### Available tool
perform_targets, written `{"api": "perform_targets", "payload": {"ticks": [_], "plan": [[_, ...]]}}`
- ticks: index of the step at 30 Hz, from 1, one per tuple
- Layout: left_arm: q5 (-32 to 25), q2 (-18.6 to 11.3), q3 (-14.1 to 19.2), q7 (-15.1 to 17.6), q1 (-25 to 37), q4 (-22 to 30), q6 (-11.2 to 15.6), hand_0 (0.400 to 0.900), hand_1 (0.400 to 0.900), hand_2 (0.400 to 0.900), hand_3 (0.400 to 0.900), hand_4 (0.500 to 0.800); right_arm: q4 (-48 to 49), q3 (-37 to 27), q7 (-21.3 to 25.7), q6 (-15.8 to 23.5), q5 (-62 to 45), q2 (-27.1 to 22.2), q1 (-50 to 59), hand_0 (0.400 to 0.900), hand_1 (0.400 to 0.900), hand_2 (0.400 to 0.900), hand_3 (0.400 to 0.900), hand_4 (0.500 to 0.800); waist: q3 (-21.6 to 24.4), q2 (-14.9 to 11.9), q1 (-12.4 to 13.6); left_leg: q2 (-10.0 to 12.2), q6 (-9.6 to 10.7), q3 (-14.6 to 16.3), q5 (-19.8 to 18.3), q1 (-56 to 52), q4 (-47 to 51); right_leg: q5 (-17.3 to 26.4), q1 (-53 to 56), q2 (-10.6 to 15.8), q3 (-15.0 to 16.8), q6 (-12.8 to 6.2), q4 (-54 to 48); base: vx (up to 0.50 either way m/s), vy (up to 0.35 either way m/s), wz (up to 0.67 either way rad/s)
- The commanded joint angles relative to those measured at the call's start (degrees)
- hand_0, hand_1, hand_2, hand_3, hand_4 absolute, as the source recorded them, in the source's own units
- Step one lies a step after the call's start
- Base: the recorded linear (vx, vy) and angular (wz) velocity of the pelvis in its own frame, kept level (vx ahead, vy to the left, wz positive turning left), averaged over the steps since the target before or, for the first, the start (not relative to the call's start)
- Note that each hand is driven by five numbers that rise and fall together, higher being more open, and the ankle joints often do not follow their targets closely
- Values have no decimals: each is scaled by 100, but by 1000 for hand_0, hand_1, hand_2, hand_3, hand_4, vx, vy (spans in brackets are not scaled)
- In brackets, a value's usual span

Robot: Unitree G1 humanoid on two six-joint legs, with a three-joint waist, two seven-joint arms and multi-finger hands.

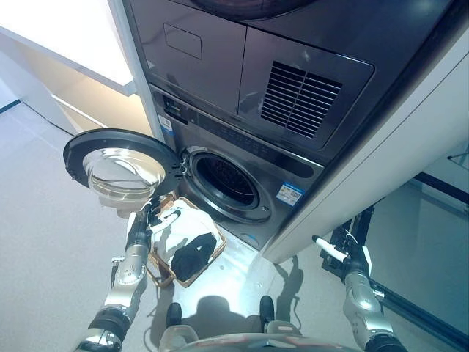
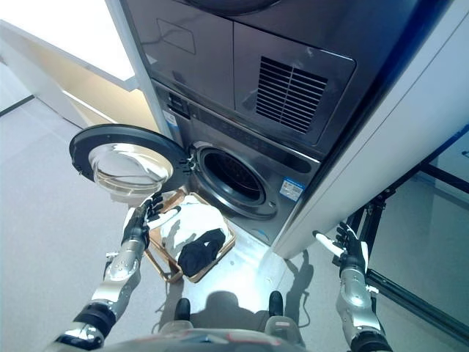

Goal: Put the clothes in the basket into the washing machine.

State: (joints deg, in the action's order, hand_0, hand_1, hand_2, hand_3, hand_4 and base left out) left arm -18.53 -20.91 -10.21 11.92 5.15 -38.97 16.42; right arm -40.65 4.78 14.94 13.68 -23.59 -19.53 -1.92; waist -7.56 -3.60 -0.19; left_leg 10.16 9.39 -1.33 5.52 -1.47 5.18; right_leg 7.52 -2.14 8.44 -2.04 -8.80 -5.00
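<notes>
Basket of clothes on the floor before the open washing machine.

The washing machine (image 1: pixel 234 183) stands with its round door (image 1: pixel 121 165) swung wide to the left, overhanging the basket's (image 1: pixel 163 273) far left corner. The basket holds white clothes (image 1: pixel 192 224) and a black garment (image 1: pixel 194 257). The left hand (image 1: pixel 141 227) rests at the basket's left rim, fingers relaxed, gripping nothing. The right hand (image 2: pixel 350 246) hovers well apart at right beside a black frame (image 2: pixel 374 213), fingers loosely spread, empty.

Washer door (image 1: pixel 123 167) open; basket (image 1: pixel 167 275) of clothes (image 1: pixel 192 238) below; left hand (image 1: pixel 139 231) at basket edge.
</notes>
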Motion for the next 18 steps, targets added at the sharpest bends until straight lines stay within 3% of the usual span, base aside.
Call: {"api": "perform_targets", "payload": {"ticks": [1,10,14,18], "plan": [[-37,-128,328,63,399,58,494,900,900,900,900,800,230,-266,29,598,37,-208,457,900,900,900,900,800,289,15,145,-88,-372,14,-489,-72,-198,-459,-64,-19,-118,-43,592,0,0,0],[179,-124,350,279,445,-25,452,900,900,900,900,800,233,-261,82,602,53,-197,464,900,900,900,900,800,287,29,147,-100,-372,19,-486,-72,-185,-463,-67,-26,-136,-41,591,0,0,0],[1560,-445,90,683,633,-159,253,900,900,900,900,800,243,-227,115,656,67,-252,532,900,900,900,900,800,242,30,135,-93,-370,19,-482,-38,-199,-435,-115,-29,-114,-52,587,0,0,0],[1880,-637,-157,647,903,-392,235,900,900,900,900,800,396,-159,113,694,46,-334,648,900,900,900,900,800,107,33,94,-80,-361,32,-435,96,-215,-378,-259,-50,-87,-67,576,-57,3,-4]]}}
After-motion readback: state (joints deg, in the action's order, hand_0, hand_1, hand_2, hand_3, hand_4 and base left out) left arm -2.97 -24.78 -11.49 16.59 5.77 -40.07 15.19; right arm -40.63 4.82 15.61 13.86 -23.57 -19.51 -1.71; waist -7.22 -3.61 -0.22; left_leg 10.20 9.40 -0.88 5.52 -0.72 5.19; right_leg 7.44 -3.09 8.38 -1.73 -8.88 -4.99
